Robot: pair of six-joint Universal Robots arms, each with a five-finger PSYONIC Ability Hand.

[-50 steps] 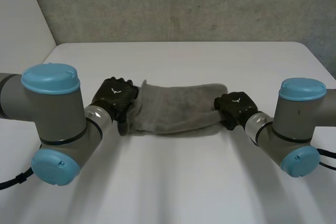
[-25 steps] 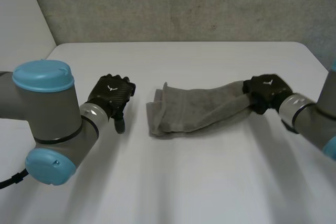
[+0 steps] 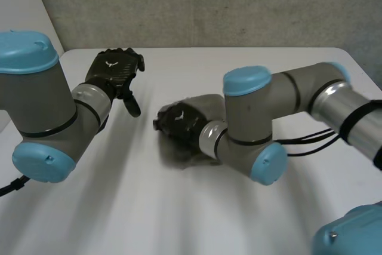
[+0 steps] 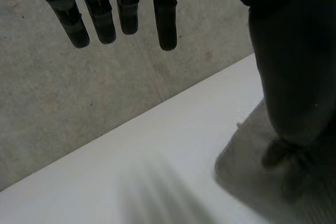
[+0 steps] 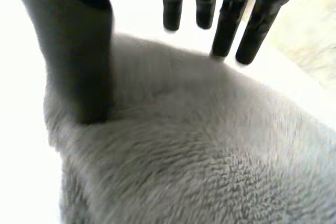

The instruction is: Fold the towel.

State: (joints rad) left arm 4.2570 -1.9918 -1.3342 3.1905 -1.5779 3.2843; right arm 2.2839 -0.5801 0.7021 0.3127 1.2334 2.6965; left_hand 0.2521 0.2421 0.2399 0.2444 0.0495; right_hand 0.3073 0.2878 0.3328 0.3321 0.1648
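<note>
The grey towel (image 3: 207, 104) lies bunched in a short heap near the table's middle. My right hand (image 3: 179, 122) rests on top of its left part, reached across from the right arm. In the right wrist view its fingers (image 5: 231, 19) are straight and spread over the towel's fluffy surface (image 5: 184, 156), and the thumb touches the cloth without pinching it. My left hand (image 3: 113, 71) is raised at the back left, apart from the towel, with its fingers (image 4: 100, 19) straight and nothing in it.
The white table (image 3: 268, 64) runs back to a grey concrete wall (image 3: 209, 4). My right arm's elbow (image 3: 250, 123) sits bent over the table's middle, just right of the towel.
My right hand carried the towel's right end leftwards over the rest and opened on it. The towel is now much shorter. My left hand drew back and up to the left.
</note>
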